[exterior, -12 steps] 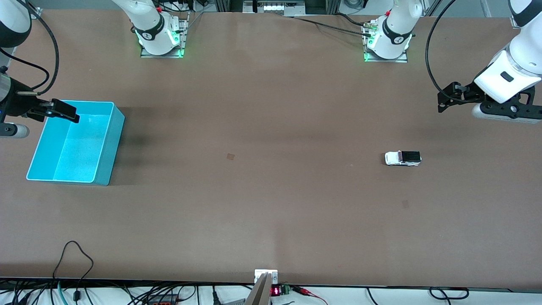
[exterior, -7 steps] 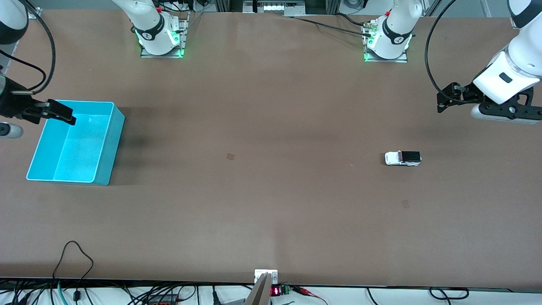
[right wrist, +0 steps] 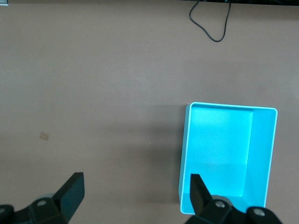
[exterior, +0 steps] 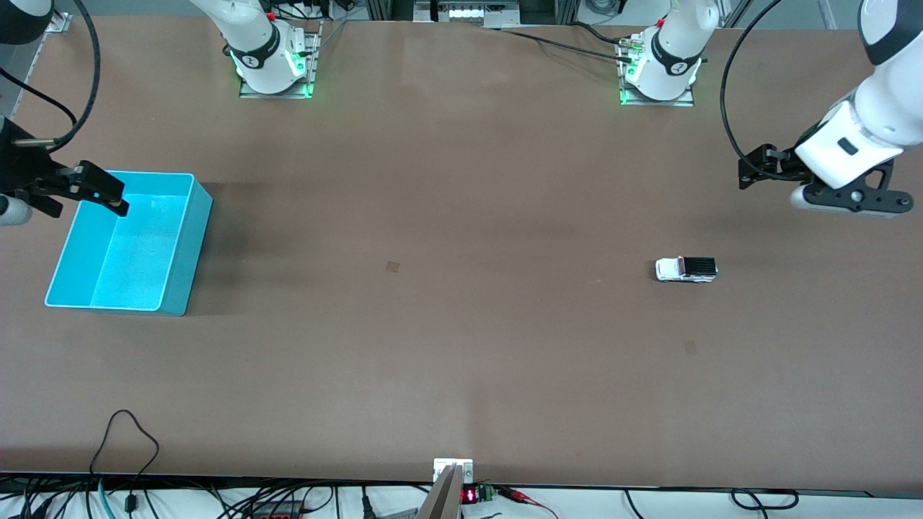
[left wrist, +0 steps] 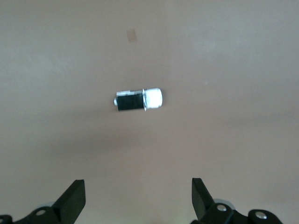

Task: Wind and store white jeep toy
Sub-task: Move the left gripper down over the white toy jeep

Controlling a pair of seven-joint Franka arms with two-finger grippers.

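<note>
The white jeep toy (exterior: 686, 269) stands on the brown table toward the left arm's end, its black ribbed panel pointing to that end. It also shows in the left wrist view (left wrist: 138, 99). My left gripper (exterior: 750, 171) hangs open and empty in the air over bare table beside the jeep; in its wrist view the left gripper (left wrist: 138, 200) has its fingers wide apart. The cyan bin (exterior: 189, 252) sits empty at the right arm's end. My right gripper (exterior: 108, 193) is open and empty above the bin's corner. In its wrist view the right gripper (right wrist: 135, 196) has one finger over the bin's wall (right wrist: 185, 154).
The two arm bases (exterior: 274, 65) (exterior: 660, 68) stand along the table's edge farthest from the front camera. A black cable (exterior: 126, 432) loops on the table by the nearest edge. Small dark patches (exterior: 392, 266) (exterior: 691, 347) mark the tabletop.
The left hand has come down slightly. The right gripper has drawn back a little toward its end of the table. The jeep and bin have not moved.
</note>
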